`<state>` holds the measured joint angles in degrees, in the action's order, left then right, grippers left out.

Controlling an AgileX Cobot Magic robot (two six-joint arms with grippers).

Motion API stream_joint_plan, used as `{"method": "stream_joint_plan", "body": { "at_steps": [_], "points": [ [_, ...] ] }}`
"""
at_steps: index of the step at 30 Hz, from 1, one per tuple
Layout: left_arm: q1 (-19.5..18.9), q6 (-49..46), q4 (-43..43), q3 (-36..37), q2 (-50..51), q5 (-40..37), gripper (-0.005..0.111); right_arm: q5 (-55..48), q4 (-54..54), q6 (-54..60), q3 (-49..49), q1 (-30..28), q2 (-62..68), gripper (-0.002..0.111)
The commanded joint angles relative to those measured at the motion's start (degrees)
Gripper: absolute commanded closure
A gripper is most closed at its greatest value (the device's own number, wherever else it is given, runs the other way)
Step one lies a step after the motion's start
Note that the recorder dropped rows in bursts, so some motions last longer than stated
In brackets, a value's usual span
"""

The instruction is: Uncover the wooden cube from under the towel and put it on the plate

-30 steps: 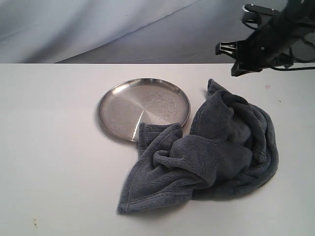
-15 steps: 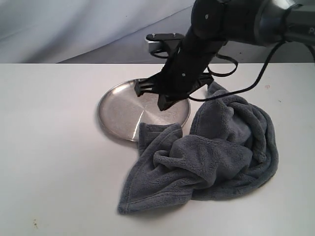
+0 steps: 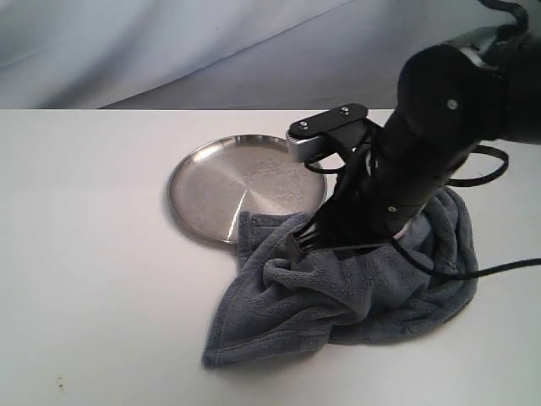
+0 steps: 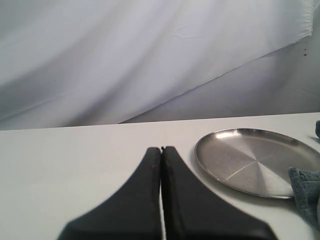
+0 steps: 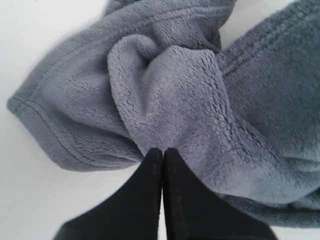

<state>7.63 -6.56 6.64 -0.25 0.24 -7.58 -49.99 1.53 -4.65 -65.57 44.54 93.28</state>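
The blue-grey towel (image 3: 338, 296) lies crumpled on the white table, one corner overlapping the steel plate (image 3: 228, 182). The wooden cube is hidden. My right gripper (image 3: 301, 245) is above the towel's left folds, just below the plate's rim. In the right wrist view this gripper (image 5: 162, 149) is shut, its tips above a raised fold of the towel (image 5: 175, 85), and no cloth shows between the fingers. My left gripper (image 4: 161, 148) is shut and empty over bare table, to the side of the plate (image 4: 255, 160). A towel corner (image 4: 307, 192) shows there too.
The white table (image 3: 93, 254) stretches bare to the left and front. A grey cloth backdrop (image 3: 169, 51) hangs behind. The right arm's bulky black body (image 3: 439, 144) and its cables cover the towel's upper right part.
The right arm swung in from the upper right, passed over the plate, and now has its shut tips above the towel beside the plate. The towel's shape is almost unchanged.
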Motion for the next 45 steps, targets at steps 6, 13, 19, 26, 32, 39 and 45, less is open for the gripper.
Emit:
{"method": "stream_joint_plan", "body": {
  "at_steps": [6, 13, 19, 26, 32, 39, 45],
  "points": [
    [0.28, 0.14, 0.1, 0.25, -0.24, 0.02, 0.107, 6.73, -7.41, -11.32, 11.18, 0.07, -9.39, 0.108],
    [0.28, 0.14, 0.1, 0.25, -0.24, 0.02, 0.107, 9.08, -7.28, -12.13, 12.82, 0.07, -9.77, 0.108],
    [0.28, 0.14, 0.1, 0.25, -0.24, 0.02, 0.107, 10.52, -7.28, -12.56, 12.82, 0.07, -9.77, 0.108],
    [0.28, 0.14, 0.1, 0.25, -0.24, 0.02, 0.107, 23.66, -8.07, -20.05, 12.82, 0.07, -9.77, 0.108],
    [0.28, 0.14, 0.1, 0.25, -0.24, 0.02, 0.107, 9.15, -19.59, -23.72, 5.32, 0.07, -9.77, 0.108],
    [0.28, 0.14, 0.1, 0.25, -0.24, 0.02, 0.107, -4.94, -22.23, -21.98, -6.97, 0.07, -8.17, 0.091],
    [0.28, 0.14, 0.1, 0.25, -0.24, 0.02, 0.107, -12.23, -22.23, -21.53, -13.98, 0.07, -1.7, 0.051]
  ]
}}
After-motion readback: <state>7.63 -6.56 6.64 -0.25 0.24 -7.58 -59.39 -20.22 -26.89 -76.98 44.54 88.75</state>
